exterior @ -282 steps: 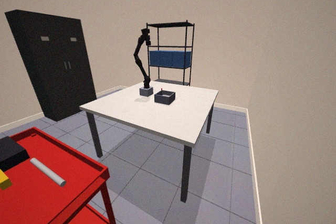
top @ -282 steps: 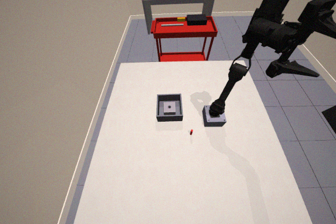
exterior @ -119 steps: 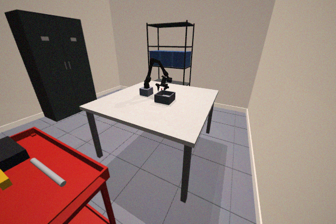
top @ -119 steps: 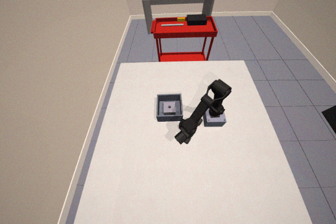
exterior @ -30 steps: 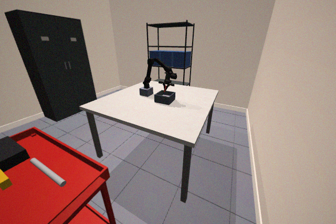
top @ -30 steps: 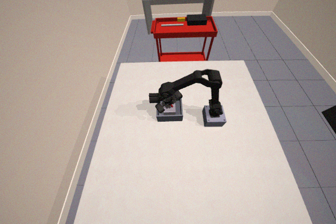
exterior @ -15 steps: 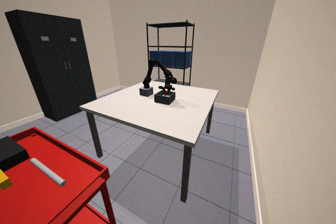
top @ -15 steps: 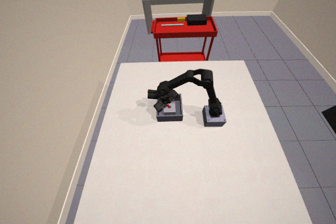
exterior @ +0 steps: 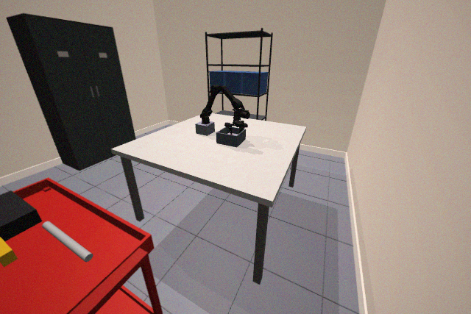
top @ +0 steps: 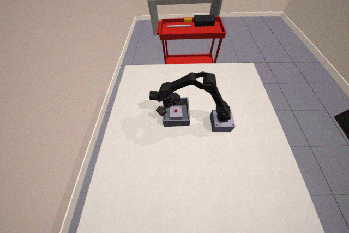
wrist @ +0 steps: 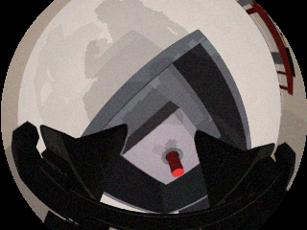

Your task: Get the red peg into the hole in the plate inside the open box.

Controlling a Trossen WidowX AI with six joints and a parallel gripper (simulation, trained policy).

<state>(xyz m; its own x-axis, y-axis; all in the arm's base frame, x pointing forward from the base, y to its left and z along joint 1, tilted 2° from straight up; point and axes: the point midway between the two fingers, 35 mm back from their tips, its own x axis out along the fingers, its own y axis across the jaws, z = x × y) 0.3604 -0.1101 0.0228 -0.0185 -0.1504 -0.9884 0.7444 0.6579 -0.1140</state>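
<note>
The red peg (top: 176,110) (wrist: 176,164) stood in the hole of the pale plate (top: 175,115) (wrist: 149,144) at the bottom of the open box (top: 176,123) (exterior: 228,139) (wrist: 158,72), its upper part sticking up above the plate. Whether it was seated all the way down could not be told. In the wrist view it leaned a little (or so the wide lens made it look), with its bright red end toward the camera. The gripper (top: 170,104) (exterior: 235,125) (wrist: 161,131) had its fingers spread well apart and held nothing; the peg showed between and beyond them, touching neither as far as the wrist view showed. The black arm (top: 203,78) (exterior: 224,92) arched from its grey base block (top: 222,129) (exterior: 203,129) over to the box, both on the white table (top: 197,174) (exterior: 213,162).
</note>
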